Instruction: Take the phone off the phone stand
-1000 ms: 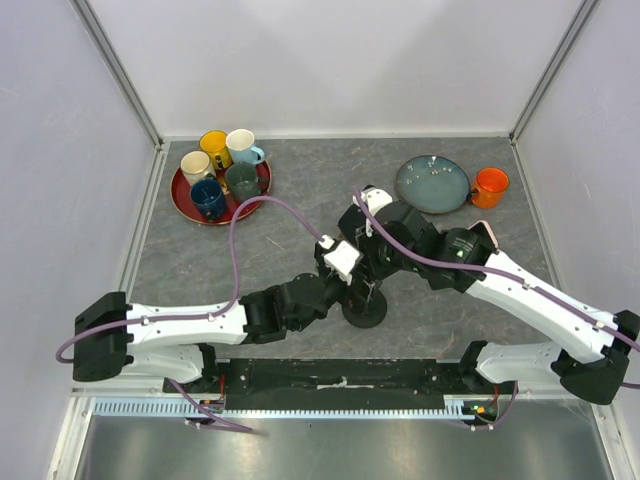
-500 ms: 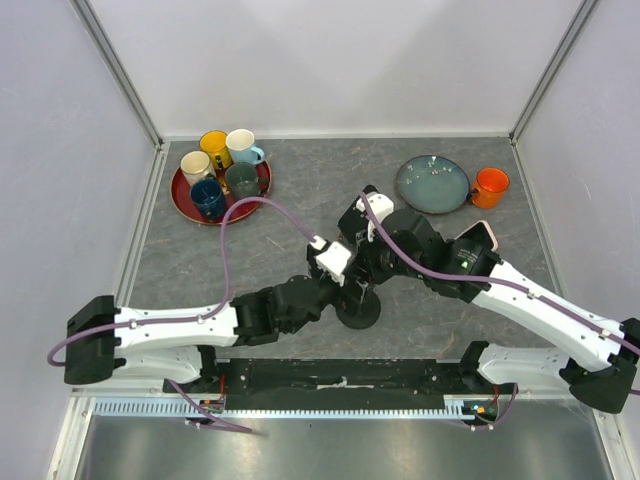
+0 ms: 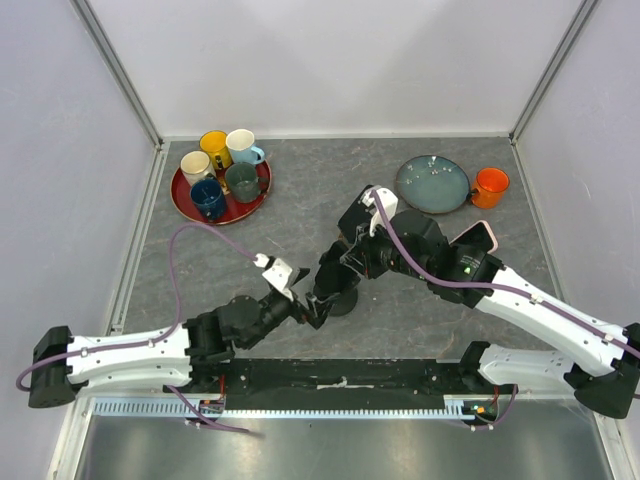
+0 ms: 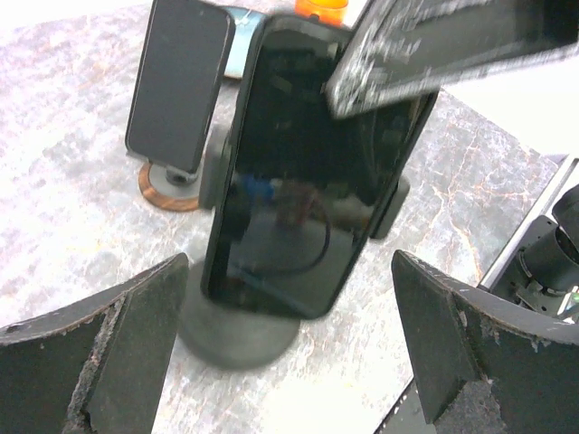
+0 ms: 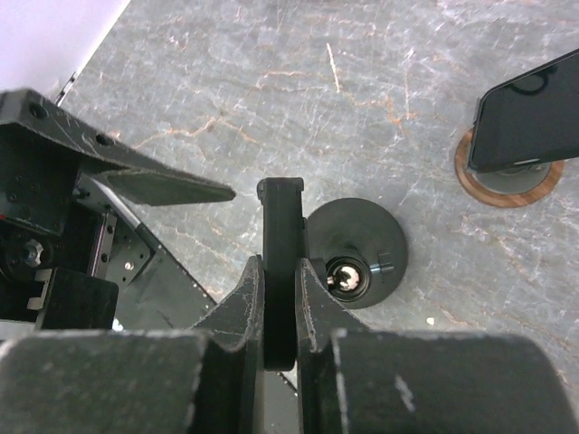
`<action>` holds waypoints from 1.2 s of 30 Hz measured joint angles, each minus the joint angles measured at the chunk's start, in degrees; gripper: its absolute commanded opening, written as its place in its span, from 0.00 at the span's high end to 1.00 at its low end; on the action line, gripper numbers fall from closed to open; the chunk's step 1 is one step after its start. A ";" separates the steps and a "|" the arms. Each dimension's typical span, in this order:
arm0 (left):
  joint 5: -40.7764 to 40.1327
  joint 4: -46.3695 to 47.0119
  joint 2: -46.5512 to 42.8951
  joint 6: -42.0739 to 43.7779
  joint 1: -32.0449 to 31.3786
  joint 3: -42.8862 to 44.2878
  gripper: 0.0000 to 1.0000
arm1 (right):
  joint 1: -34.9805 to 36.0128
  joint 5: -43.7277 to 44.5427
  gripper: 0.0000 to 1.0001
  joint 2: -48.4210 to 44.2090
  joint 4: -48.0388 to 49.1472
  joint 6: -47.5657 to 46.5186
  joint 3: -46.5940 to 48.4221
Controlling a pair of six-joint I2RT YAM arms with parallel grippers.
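Note:
A black phone [image 4: 317, 172] stands upright in a black stand with a round base [image 4: 240, 330]; the stand's side clamps still flank it. My right gripper [image 5: 280, 271] is shut on the phone's top edge from above, and its finger shows in the left wrist view [image 4: 452, 45]. The base lies just beside the phone in the right wrist view [image 5: 355, 253]. My left gripper [image 4: 289, 362] is open and empty, a short way in front of the phone, touching nothing. In the top view it [image 3: 308, 308] sits just left of the base [image 3: 340, 300].
A second phone [image 4: 176, 86] rests on a wooden-based stand behind and right [image 3: 475, 238]. A blue plate [image 3: 432, 183] and an orange mug [image 3: 490, 187] stand at the back right. A red tray [image 3: 180, 205] of several mugs is at the back left.
My left gripper has drawn back toward the lower left, away from the stand. My right gripper, the phone and the stand have shifted a little to the left.

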 measured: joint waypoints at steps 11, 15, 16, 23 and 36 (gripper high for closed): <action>-2.16 0.31 -14.12 -4.92 0.00 -10.84 0.00 | -0.35 3.37 1.00 0.20 1.03 -1.05 0.02; -3.28 4.98 -9.40 -4.85 0.00 -14.93 0.00 | -0.31 4.37 1.00 1.53 -0.15 -0.55 1.46; -3.32 6.23 -7.61 -4.85 0.00 -15.98 0.00 | -0.31 4.52 1.00 1.95 -0.37 -0.46 1.95; -2.34 11.58 3.85 -5.03 0.00 -17.03 0.00 | -0.31 5.33 1.00 4.39 -0.94 -0.46 3.23; -1.44 4.90 -1.55 -8.41 0.00 -8.20 0.00 | 2.51 5.79 0.59 7.04 -1.86 -1.57 4.28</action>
